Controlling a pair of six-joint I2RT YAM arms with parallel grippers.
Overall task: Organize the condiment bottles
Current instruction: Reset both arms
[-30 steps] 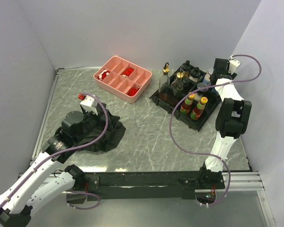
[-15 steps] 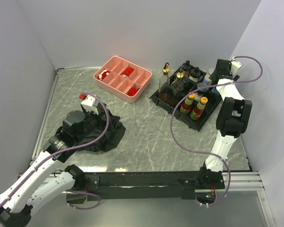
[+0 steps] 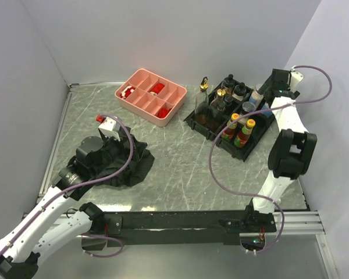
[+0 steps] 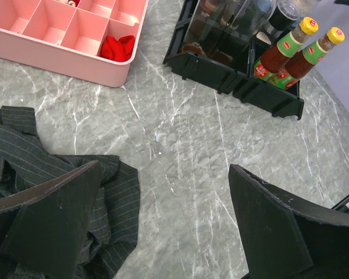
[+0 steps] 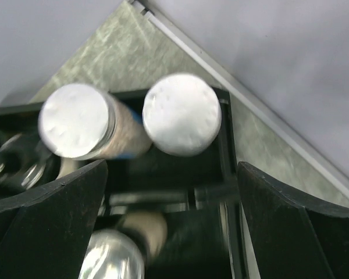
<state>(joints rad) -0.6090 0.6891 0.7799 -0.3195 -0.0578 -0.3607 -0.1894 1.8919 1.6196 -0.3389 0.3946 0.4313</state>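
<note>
My right hand: jaws spread wide, gripping nothing, poised over two grey-lidded shakers at the far end of the black rack. The condiment bottles all stand in that rack, at the desk's far right corner. Yellow-capped sauce bottles are at its near end. My left hand: wide open, empty, above the black cloth toward the desk's left edge.

No word or number can be read anywhere here. The two yellow-capped sauce bottles in the black rack wear red and green labels with a small white mark at the neck, but the print is too small and blurred to make out.
</note>
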